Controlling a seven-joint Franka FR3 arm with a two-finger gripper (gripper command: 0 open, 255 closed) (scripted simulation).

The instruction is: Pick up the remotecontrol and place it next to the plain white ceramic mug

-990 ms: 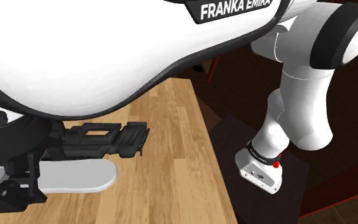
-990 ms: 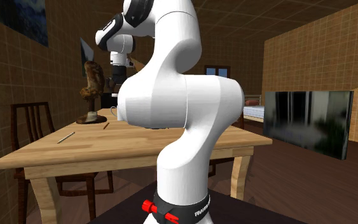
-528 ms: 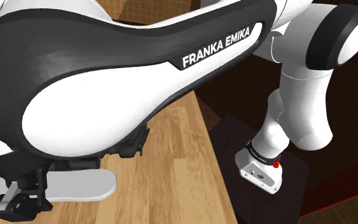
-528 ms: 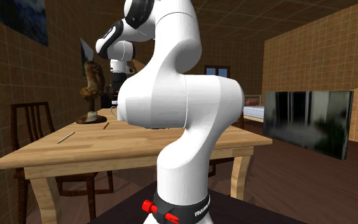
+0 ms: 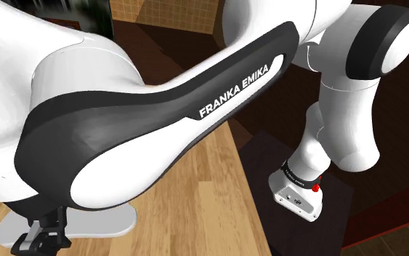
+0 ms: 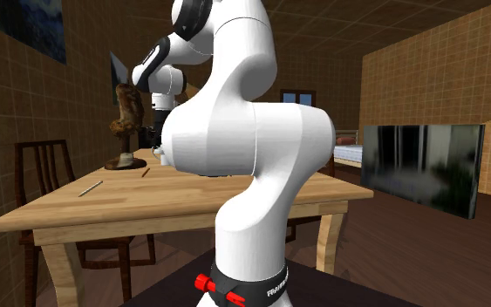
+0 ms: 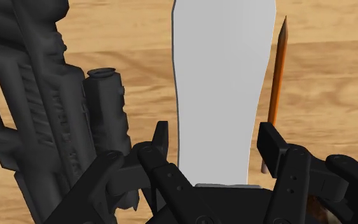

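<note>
Pincer (image 7: pixel 214 145): fingers apart, straddling the remote (image 7: pixel 222 76), not yet clamped. We find the remote flat on the table (image 7: pixel 336 70), between a black gun-shaped object (image 7: pixel 44 108) and a pencil (image 7: pixel 276 83). We judge the grasp step in hand. Next: close squarely across its width, clear of both neighbours, then lift.

obstacles: black blocky object (image 7: pixel 44 108) | orange pencil (image 7: pixel 274 95) | closely flanking remote (image 7: pixel 222 83)
</note>
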